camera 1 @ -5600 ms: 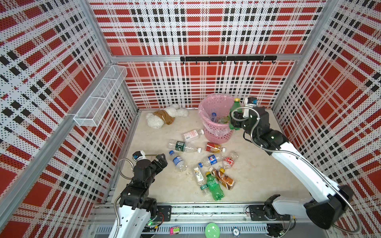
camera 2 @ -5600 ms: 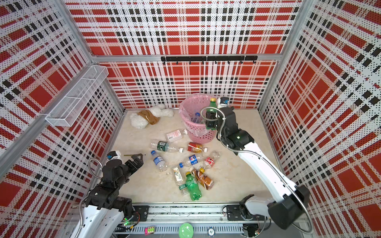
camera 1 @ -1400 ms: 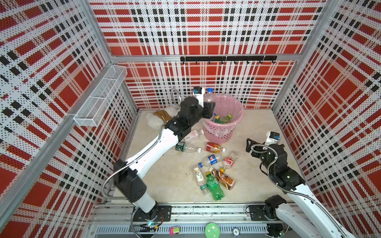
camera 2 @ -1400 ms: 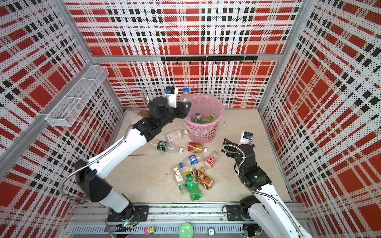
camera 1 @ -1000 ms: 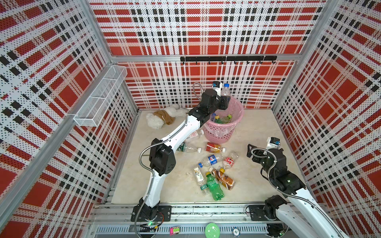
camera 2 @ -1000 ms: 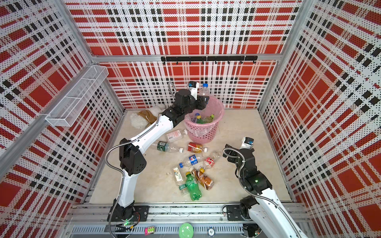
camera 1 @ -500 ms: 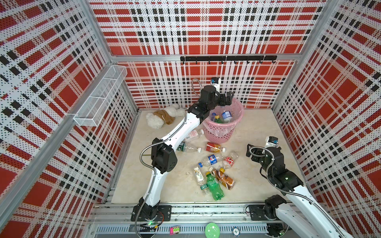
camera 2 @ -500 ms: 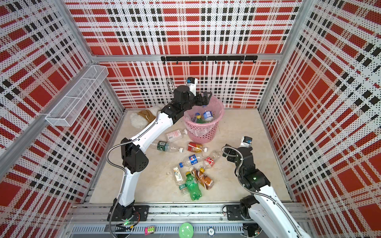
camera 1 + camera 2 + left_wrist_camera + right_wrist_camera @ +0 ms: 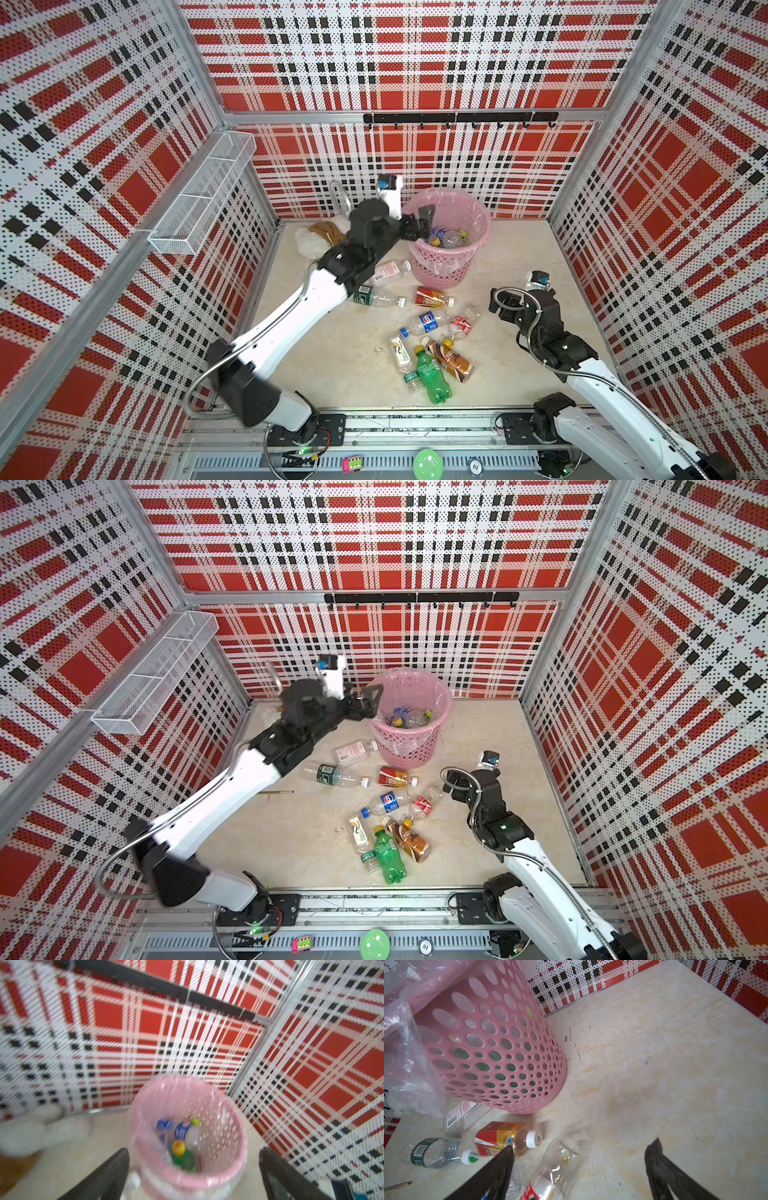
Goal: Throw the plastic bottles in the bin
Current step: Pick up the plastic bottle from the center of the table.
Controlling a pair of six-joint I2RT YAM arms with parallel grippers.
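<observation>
Round pink perforated plastic bin (image 9: 444,266) with clear bag liner stands upright, upper centre of frame in both top views, near the back wall. Several plastic bottles (image 9: 451,238) lie inside it; the left wrist view is blurred but shows a green one with a yellow cap (image 9: 182,1157). The rest lie loose on the beige marbled counter (image 9: 332,357), centre frame below the bin: white-label clear bottle (image 9: 388,271) just beside the bin base, dark-green-label clear bottle (image 9: 374,296), red-yellow-label bottle (image 9: 430,297), blue-label bottle (image 9: 428,322), red-label bottle (image 9: 461,324), green bottle (image 9: 432,376) just beside a brown bottle (image 9: 451,359). Left hand (image 9: 422,224) at the bin's left rim, released, jaws wide, nothing in them. Right hand (image 9: 498,305) right of the loose pile, over the counter, also released and empty. White plush toy (image 9: 309,243) left of the bin, partly behind the left arm.
</observation>
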